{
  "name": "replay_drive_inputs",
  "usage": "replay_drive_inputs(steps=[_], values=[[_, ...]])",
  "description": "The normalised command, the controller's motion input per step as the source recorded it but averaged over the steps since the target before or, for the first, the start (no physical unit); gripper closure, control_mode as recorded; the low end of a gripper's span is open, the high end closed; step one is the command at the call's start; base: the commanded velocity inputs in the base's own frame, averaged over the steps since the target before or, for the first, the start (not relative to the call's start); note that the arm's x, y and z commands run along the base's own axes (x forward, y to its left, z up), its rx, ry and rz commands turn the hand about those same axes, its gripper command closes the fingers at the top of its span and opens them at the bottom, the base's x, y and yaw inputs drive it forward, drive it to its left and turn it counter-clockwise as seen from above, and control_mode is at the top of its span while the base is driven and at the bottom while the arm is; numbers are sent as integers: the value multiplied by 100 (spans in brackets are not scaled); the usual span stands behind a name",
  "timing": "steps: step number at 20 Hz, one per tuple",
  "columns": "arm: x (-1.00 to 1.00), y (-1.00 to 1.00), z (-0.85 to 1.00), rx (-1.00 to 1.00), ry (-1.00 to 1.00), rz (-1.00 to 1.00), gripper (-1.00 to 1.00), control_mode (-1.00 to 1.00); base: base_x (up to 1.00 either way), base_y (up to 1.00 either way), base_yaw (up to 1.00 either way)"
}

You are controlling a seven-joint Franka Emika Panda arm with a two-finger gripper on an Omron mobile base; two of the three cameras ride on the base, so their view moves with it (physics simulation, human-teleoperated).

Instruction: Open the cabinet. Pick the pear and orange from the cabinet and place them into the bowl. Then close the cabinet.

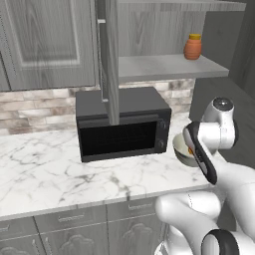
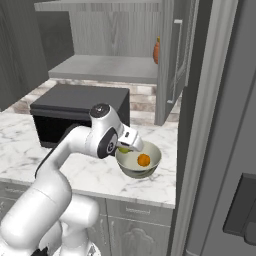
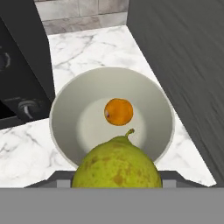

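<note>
The yellow-green pear sits between the fingers of my gripper, which is shut on it just above the near rim of the bowl. In the bowl's cream hollow lies the orange. From the right base view, the gripper hangs over the left edge of the bowl, with the pear under it and the orange inside. The cabinet stands open, its left door swung out edge-on and its right door out too.
A black microwave stands on the marble counter just left of the bowl. A terracotta jar rests on the cabinet shelf. A tall dark grey panel rises close on the bowl's right side.
</note>
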Motion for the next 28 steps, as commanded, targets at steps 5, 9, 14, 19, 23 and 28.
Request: replay_drive_inputs(steps=[5,9,14,19,23,28], values=[[32,-1,-24,0,0,0,100,-100,0,0,0],[31,0,-47,0,0,0,100,-100,0,0,0],[29,0,-44,0,1,0,100,-100,0,0,0],[33,0,-39,0,0,0,100,-100,0,0,0],[40,-8,-23,0,0,0,100,-100,0,0,0],[33,-23,-8,0,0,0,100,-100,0,0,0]])
